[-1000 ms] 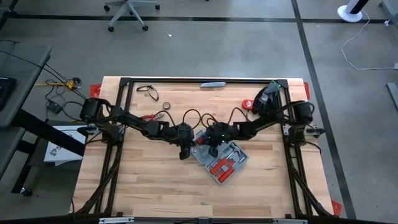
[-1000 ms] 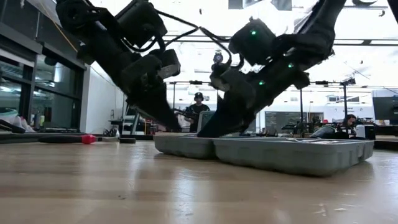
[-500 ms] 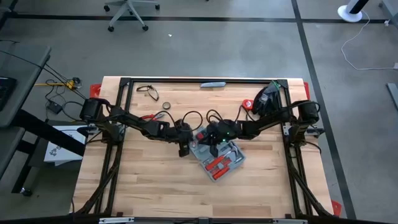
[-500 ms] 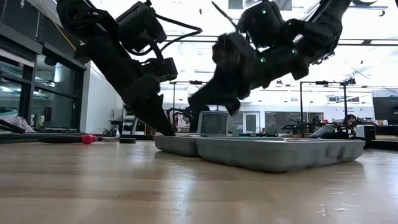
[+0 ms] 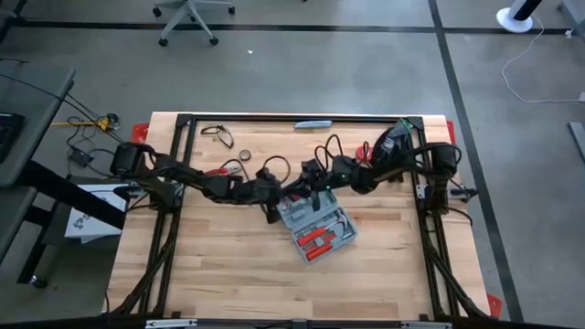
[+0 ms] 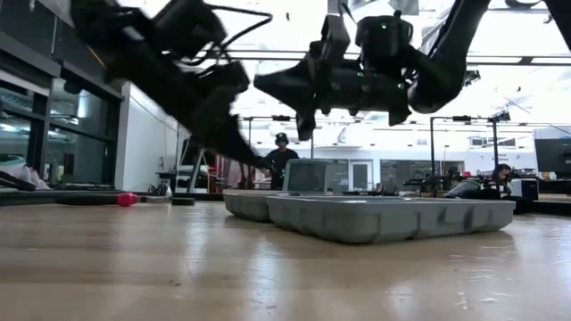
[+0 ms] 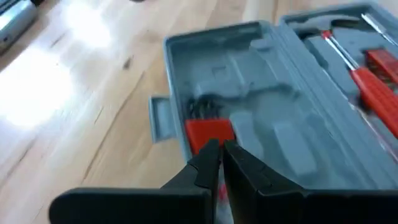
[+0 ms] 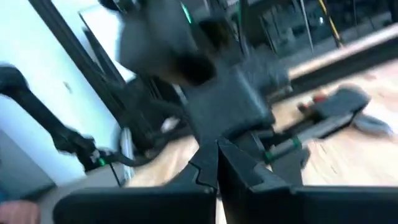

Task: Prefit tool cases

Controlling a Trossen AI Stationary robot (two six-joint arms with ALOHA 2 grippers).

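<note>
The left arm reaches from the desk's left edge toward the centre, forearm angled down, so that the left tool [image 7: 219, 163] sits low at the case [image 5: 315, 227]. Its fingers [image 7: 202, 168] are together, with no more than a thin slit between them. The tips hang in the air short of a red piece [image 7: 209, 133] lying in the near half of the case, and touch nothing.

The right arm extends from the desk's right edge toward the centre, with its wrist raised and roughly level. The right tool [image 6: 272, 83] hangs in the air above the case, touching nothing. Its fingers [image 8: 205, 167] are pressed together and hold nothing.

The case lies open and flat on the desk [image 5: 219, 274], slightly right of centre and turned at an angle to the desk edges. One half carries red-handled tools [image 5: 320, 239] in moulded recesses. The other half, nearest the left tool, is mostly bare grey moulding. A small latch tab [image 7: 159, 117] projects from its outer edge.
</note>
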